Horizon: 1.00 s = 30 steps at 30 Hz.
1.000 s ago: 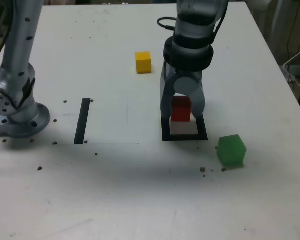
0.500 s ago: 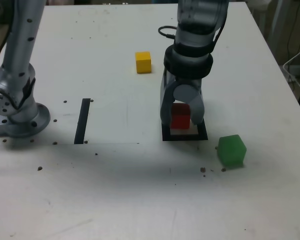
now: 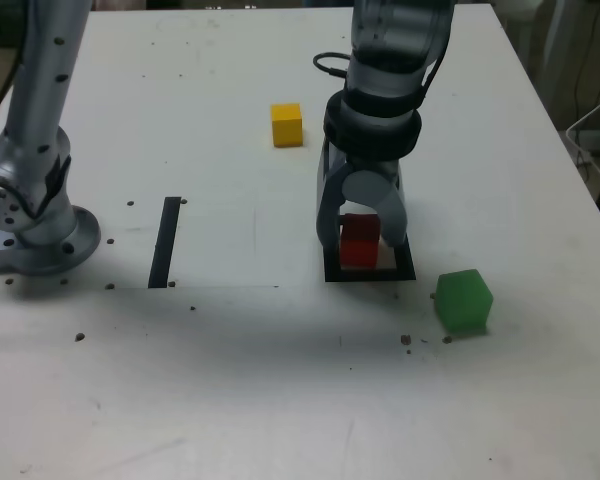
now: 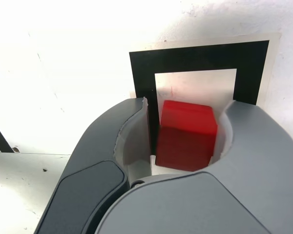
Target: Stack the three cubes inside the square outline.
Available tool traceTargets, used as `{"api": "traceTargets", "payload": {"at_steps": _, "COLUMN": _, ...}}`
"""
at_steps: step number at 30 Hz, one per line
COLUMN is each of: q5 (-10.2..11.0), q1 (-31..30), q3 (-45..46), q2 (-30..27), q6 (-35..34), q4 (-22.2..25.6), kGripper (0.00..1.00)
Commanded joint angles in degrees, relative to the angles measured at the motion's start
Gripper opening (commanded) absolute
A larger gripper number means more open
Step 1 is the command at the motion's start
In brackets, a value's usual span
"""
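White surface [image 3: 280, 380] carries everything. Your tool [image 3: 361, 240] stands spread around the red cube [image 3: 359, 241], which rests in the square outline [image 3: 369, 273] as base; yellow cube [image 3: 286, 124] and green cube [image 3: 464, 300] lie apart.

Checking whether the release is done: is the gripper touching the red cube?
Cannot tell. In the wrist view a gap separates one finger from the red cube; the other side looks flush, contact unclear.

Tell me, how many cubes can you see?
3. The red cube sits in the square outline between the pincer's jaws, the yellow cube farther back, the green cube beside the outline.
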Motion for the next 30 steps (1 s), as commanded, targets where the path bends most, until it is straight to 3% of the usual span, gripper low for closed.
{"api": "traceTargets", "payload": {"at_steps": 1, "q5": 0.3, "q1": -0.1, "q3": -0.2, "q2": 0.2, "q6": 0.2, "q4": -0.3, "kGripper": 0.69}}
{"api": "traceTargets", "payload": {"at_steps": 5, "q5": 0.6, "q1": -0.1, "q3": 0.0, "q2": 0.1, "q6": 0.6, "q4": -0.5, "kGripper": 0.81}}
{"api": "traceTargets", "payload": {"at_steps": 11, "q5": 1.1, "q1": -0.1, "q3": 0.1, "q2": -0.4, "q6": 0.5, "q4": 0.0, "kGripper": 0.86}}
{"api": "traceTargets", "payload": {"at_steps": 17, "q5": 1.9, "q1": -0.1, "q3": 0.1, "q2": -0.8, "q6": -0.4, "q4": 1.5, "kGripper": 0.98}}
{"api": "traceTargets", "payload": {"at_steps": 30, "q5": 2.2, "q1": -0.1, "q3": -0.4, "q2": -1.7, "q6": -0.1, "q4": 2.4, "kGripper": 0.99}}
